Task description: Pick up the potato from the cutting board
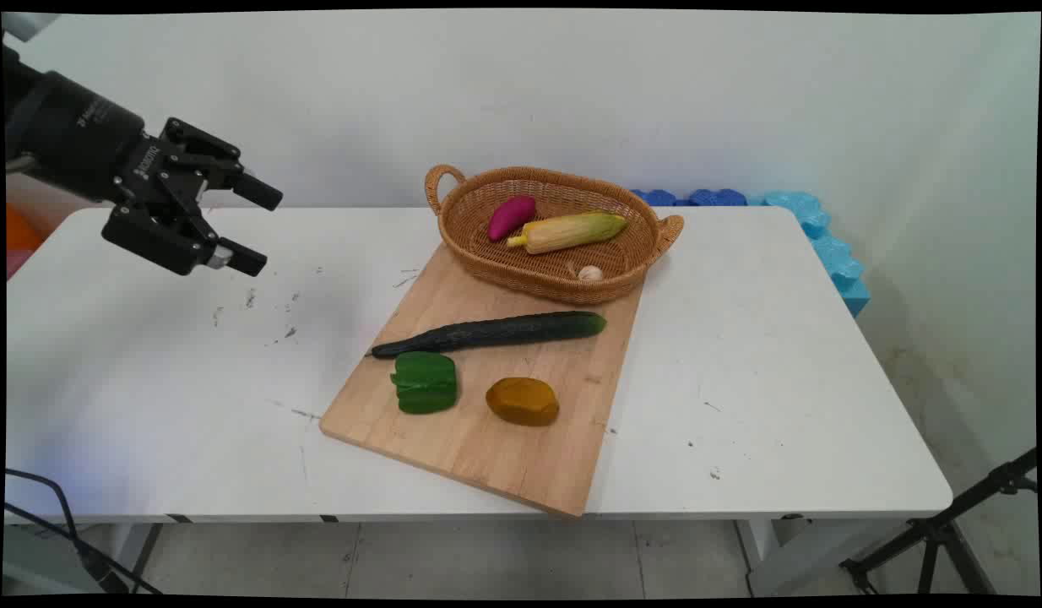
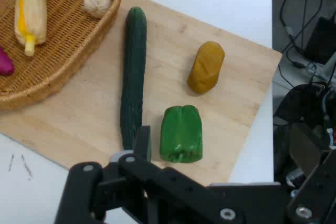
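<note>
Arm enters from upper left of main view, raised above table level. Black wrist slants down toward right. Gripper (image 1: 252, 225) points right and slightly down, fingers spread wide apart, nothing between them. Upper finger (image 1: 256, 191) and lower finger (image 1: 239, 257) both jut rightward. In hand view, black linkage fills bottom edge; one finger (image 2: 142, 142) rises near centre.

A wooden cutting board (image 1: 487, 439) lay on the white bench (image 1: 783, 380), carrying a cucumber (image 1: 496, 332), green pepper (image 1: 426, 382), brownish potato (image 1: 523, 401) and a wicker basket (image 1: 487, 262) holding corn (image 1: 572, 230), a purple vegetable (image 1: 511, 216) and garlic (image 1: 589, 273).
</note>
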Tool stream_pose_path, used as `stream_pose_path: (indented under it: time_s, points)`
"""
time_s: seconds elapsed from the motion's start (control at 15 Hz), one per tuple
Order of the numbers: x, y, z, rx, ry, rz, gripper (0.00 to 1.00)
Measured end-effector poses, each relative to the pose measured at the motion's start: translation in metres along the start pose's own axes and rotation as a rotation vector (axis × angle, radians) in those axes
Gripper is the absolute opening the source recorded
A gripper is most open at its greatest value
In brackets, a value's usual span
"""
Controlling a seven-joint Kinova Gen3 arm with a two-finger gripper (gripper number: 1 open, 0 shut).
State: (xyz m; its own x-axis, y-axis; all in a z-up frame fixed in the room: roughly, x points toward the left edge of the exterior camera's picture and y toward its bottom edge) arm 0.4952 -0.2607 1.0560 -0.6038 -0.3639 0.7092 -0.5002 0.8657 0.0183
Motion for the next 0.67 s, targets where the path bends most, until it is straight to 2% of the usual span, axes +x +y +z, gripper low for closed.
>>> stream_pose_path:
  time_s: [0.33, 0.67]
  points:
    - [0.007, -0.004, 0.008, 0.032, 0.002, -0.019, 1.0]
    - [0.03, -0.005, 0.039, 0.077, -0.008, -0.05, 1.0]
